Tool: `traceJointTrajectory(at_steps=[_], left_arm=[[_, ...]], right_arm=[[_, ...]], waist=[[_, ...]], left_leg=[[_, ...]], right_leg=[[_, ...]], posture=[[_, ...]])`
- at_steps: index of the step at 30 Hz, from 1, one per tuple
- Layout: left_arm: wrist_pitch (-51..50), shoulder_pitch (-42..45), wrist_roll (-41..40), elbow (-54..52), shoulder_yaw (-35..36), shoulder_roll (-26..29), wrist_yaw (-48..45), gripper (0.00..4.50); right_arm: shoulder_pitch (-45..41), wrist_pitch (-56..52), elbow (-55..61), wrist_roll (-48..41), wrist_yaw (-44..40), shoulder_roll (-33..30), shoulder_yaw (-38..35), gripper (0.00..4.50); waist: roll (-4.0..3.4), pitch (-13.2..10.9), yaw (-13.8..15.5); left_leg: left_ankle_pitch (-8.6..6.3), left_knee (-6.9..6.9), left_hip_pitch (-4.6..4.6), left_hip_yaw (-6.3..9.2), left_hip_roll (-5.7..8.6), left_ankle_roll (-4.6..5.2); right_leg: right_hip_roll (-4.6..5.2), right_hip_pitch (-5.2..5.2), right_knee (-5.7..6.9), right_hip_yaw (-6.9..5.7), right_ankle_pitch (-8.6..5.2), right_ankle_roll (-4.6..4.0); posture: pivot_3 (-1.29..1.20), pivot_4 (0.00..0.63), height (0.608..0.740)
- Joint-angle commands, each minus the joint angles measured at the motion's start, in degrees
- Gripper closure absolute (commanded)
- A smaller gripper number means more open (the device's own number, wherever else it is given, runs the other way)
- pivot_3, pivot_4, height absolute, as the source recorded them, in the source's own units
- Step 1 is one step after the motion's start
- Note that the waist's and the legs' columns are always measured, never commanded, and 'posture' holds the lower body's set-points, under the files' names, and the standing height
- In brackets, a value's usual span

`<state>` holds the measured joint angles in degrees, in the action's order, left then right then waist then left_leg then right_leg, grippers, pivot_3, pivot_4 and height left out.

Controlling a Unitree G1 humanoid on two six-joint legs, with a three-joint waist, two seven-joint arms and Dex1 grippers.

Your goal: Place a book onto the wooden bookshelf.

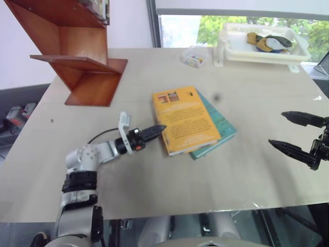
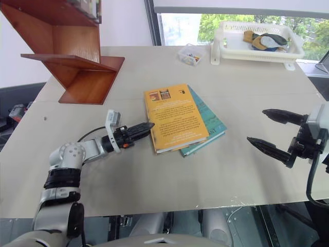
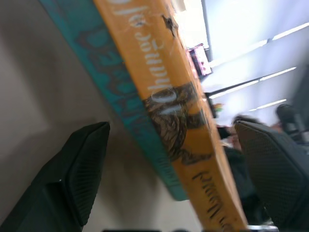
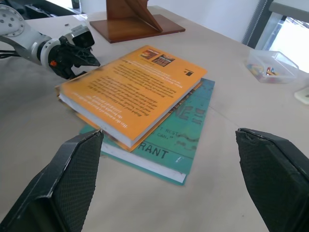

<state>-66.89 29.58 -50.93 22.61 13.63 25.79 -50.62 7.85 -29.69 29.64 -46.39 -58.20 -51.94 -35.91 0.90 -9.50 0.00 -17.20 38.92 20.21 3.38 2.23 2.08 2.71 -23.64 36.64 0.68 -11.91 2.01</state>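
Note:
The thick orange-yellow book (image 1: 186, 121) lies flat on a thinner teal book (image 1: 222, 129) in the middle of the table. My left gripper (image 1: 162, 127) is level at the book's left edge near its front corner. It is open, and the left wrist view shows the orange spine (image 3: 179, 116) running between its fingers (image 3: 82, 169). My right gripper (image 2: 256, 125) hangs open and empty above the table, well to the right of both books. The reddish-brown wooden bookshelf (image 1: 85, 62) stands at the table's far left corner.
A white plastic basket (image 1: 234, 54) holding a few items sits at the far right by the window. Next to it stands a small clear box (image 1: 195, 55) of coloured bits. The table's front edge runs just below both arms.

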Motion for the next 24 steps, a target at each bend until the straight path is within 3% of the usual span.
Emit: traceJointTrajectory(at_steps=[1, 5, 8, 14, 15, 22, 24], left_arm=[[-5.3, 3.3, -1.4, 5.6, -0.6, -2.0, -2.0, 0.03], [-10.3, 5.6, -2.5, 9.4, -1.1, -2.8, -6.5, 0.03], [-13.4, 5.9, -3.0, 9.5, -0.3, -2.9, -7.1, 1.22], [-15.4, 6.4, -2.9, 8.8, 2.9, -3.8, -2.9, 4.13], [-15.6, 6.6, -3.3, 7.5, 3.6, -4.0, -2.3, 4.42], [-9.5, 12.5, -5.7, -11.0, 6.7, -1.5, 1.1, 4.42], [-4.4, 15.2, -2.8, -15.4, 5.5, 1.0, 1.3, 4.42]], right_arm=[[-0.1, 1.2, 0.9, 1.0, 0.1, -0.5, -0.7, 0.00], [-0.3, 1.6, 1.0, 1.9, 0.3, -0.3, -0.2, 0.00], [-0.2, 1.7, 1.2, 2.1, 0.4, -0.2, -0.2, 0.00], [0.8, 2.3, 1.2, 2.5, 0.3, 0.2, -1.0, 0.00], [0.7, 2.3, 1.1, 2.4, 0.3, 0.2, -1.1, 0.00], [-0.4, 3.3, -0.9, 2.8, -0.7, 0.2, -0.5, 0.00], [-1.3, 3.7, -1.7, 3.0, -0.9, 0.1, 0.3, 0.00]], waist=[[0.00, 0.0, 0.3], [0.00, 0.0, 0.8], [-0.01, 0.0, 0.8], [-0.01, 0.0, 0.8], [0.00, 0.0, 0.8], [0.05, 0.0, 0.9], [0.09, -0.1, 0.8]], left_leg=[[0.00, 0.00, 0.02, 0.00, 0.02, 0.00], [0.00, 0.00, 0.14, 0.06, 0.09, 0.01], [0.01, 0.00, 0.18, 0.08, 0.08, -0.02], [0.02, 0.00, 0.23, 0.17, 0.06, -0.04], [0.02, 0.00, 0.24, 0.16, 0.06, -0.04], [0.04, 0.00, 0.60, 0.21, 0.06, -0.10], [0.04, 0.00, 0.62, 0.22, 0.06, -0.10]], right_leg=[[0.04, 0.00, -0.02, 0.00, 0.00, 0.00], [0.07, -0.02, -0.15, -0.09, 0.00, 0.02], [0.08, -0.06, -0.16, -0.09, -0.01, 0.02], [0.15, -0.08, -0.16, -0.16, -0.01, 0.02], [0.16, -0.09, -0.17, -0.16, -0.01, 0.02], [0.20, -0.44, -0.15, -0.18, 0.02, 0.00], [0.20, -0.44, -0.16, -0.21, 0.02, 0.00]], posture=[[0.00, 0.150, 0.740], [0.00, 0.150, 0.740], [0.00, 0.150, 0.740], [0.00, 0.150, 0.740], [0.00, 0.150, 0.740], [0.00, 0.150, 0.740], [0.00, 0.150, 0.740]])
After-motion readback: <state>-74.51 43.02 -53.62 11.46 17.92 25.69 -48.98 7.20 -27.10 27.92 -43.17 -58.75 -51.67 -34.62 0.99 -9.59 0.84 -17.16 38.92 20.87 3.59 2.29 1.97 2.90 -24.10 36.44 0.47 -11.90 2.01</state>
